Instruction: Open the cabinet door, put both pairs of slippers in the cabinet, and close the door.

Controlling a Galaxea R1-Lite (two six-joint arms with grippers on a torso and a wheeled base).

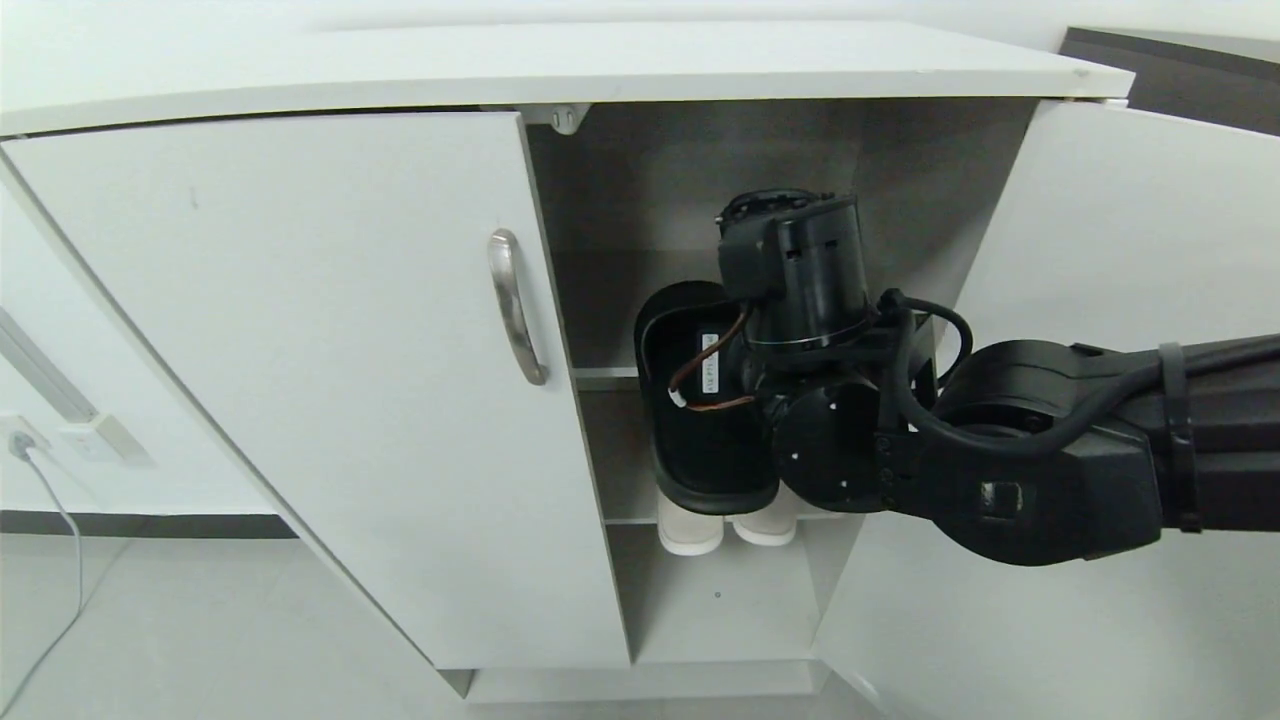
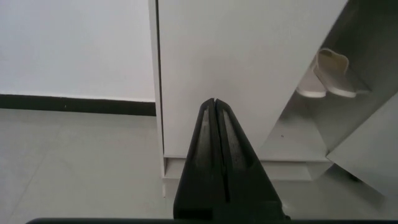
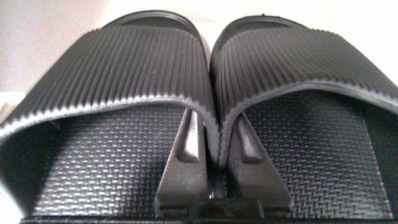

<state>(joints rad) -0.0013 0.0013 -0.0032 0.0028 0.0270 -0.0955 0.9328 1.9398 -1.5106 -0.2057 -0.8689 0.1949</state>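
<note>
Right end effector (image 3: 214, 130) pinches the black slippers (image 3: 143, 68) in the cabinet (image 1: 600, 60), above the white slippers (image 1: 690, 532).

Bright, even light falls on the white cabinet (image 1: 300, 350), its top washed almost to glare. Inside the cabinet lies grey shadow, where ribs of the black slippers (image 3: 143, 74) catch a dull sheen. Cabinet edges bow toward the head view's borders.
</note>
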